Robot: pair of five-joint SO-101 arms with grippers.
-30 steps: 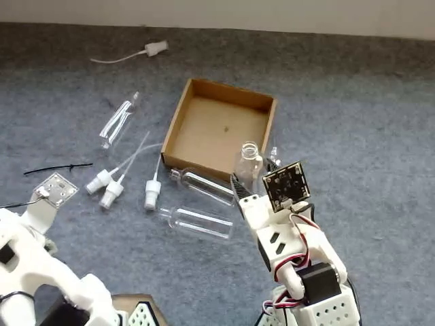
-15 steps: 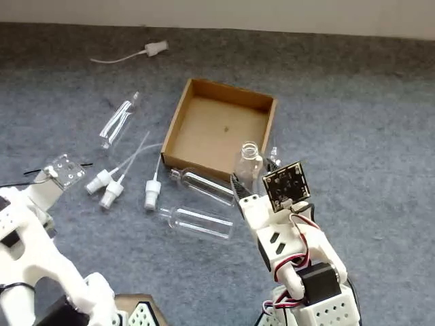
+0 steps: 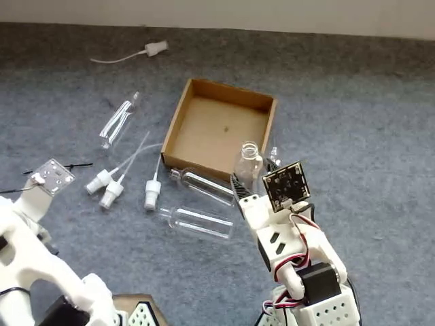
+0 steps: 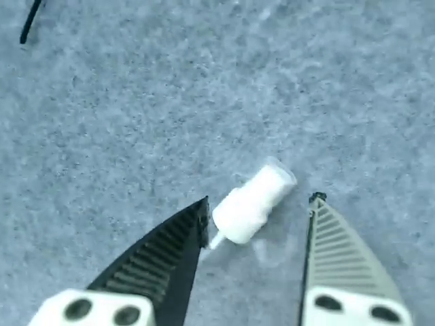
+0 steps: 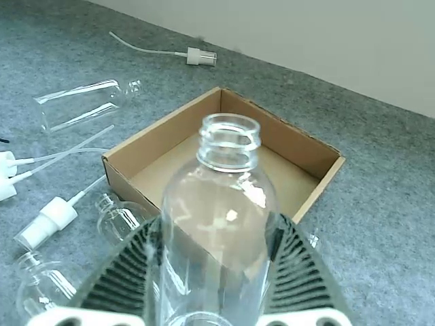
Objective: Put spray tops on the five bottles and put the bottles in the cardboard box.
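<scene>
Carpet (image 3: 353, 122) w/ cardboard box (image 3: 231, 93), bare inside; rt pincer (image 5: 217, 231) clamps upright bottle (image 5: 221, 183).

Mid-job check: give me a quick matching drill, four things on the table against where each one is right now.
Things
1. cardboard box
2. upright bottle
3. near spray top
4. far spray top

Places
A. on the carpet, between the fingers of the open left claw
B. lying alone by the wall
C. gripped by the right claw, no top on
D. open on the carpet, no bottles inside

Pairs: 1-D, 2-C, 3-A, 4-B.
</scene>
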